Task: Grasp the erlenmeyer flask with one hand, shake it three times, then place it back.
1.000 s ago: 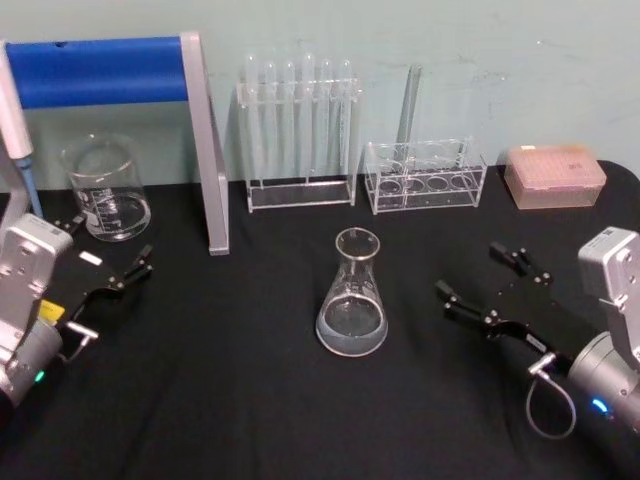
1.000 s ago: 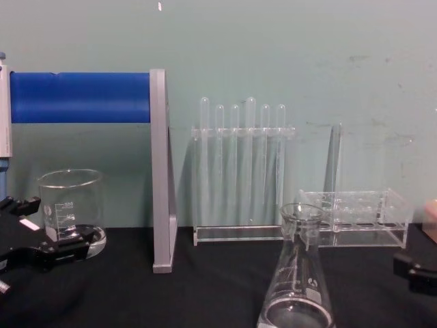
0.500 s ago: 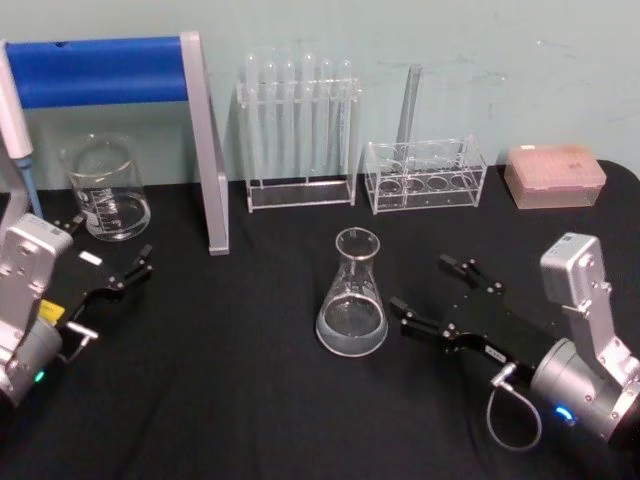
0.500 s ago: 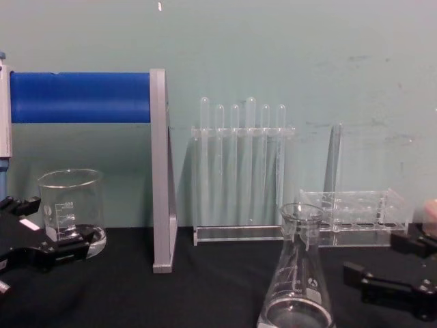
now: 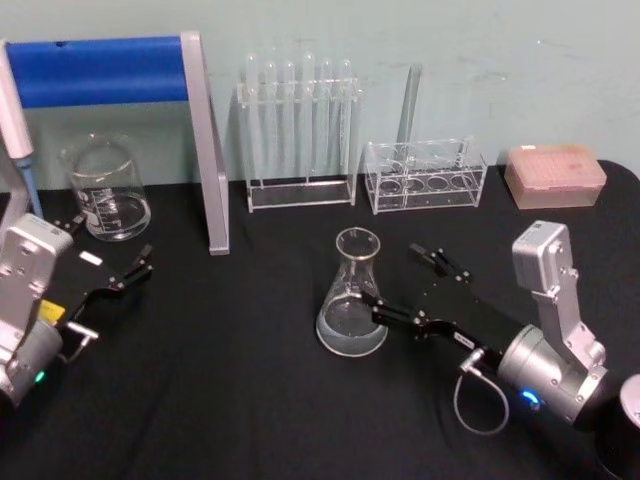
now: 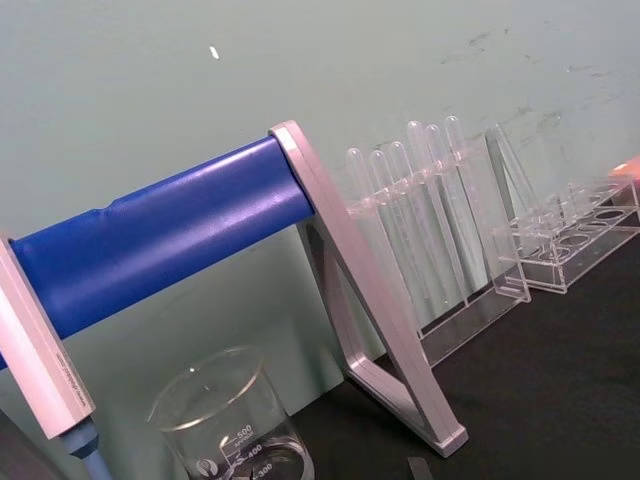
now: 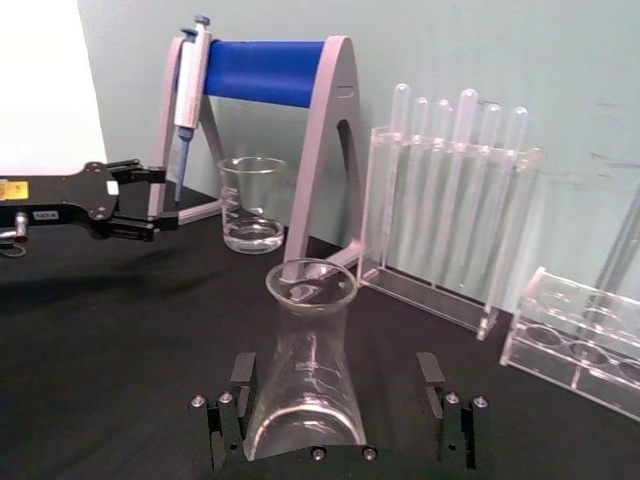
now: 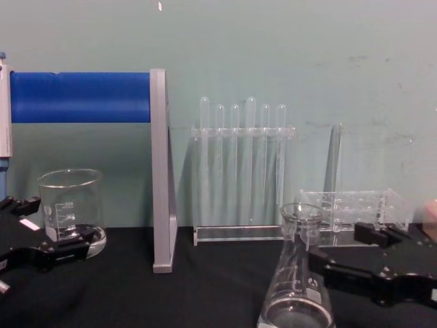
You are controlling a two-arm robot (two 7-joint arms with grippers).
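The erlenmeyer flask (image 5: 352, 300) stands upright on the black table, a little clear liquid in its wide base. My right gripper (image 5: 397, 282) has come in from the right and is open. In the right wrist view the flask stands just beyond its two fingers, not yet between them. The chest view shows the flask (image 8: 295, 287) just left of the right gripper (image 8: 341, 253). My left gripper (image 5: 110, 248) rests open at the table's left, near the beaker.
A glass beaker (image 5: 105, 190) stands at back left by a blue-barred pipette stand (image 5: 100, 70). Behind the flask are a test tube rack (image 5: 298, 130), a lower clear rack (image 5: 425, 175) and a pink tip box (image 5: 555, 175).
My right gripper has travelled left across the table from the right edge until its open fingers are just short of the flask. The flask and left arm have not moved.
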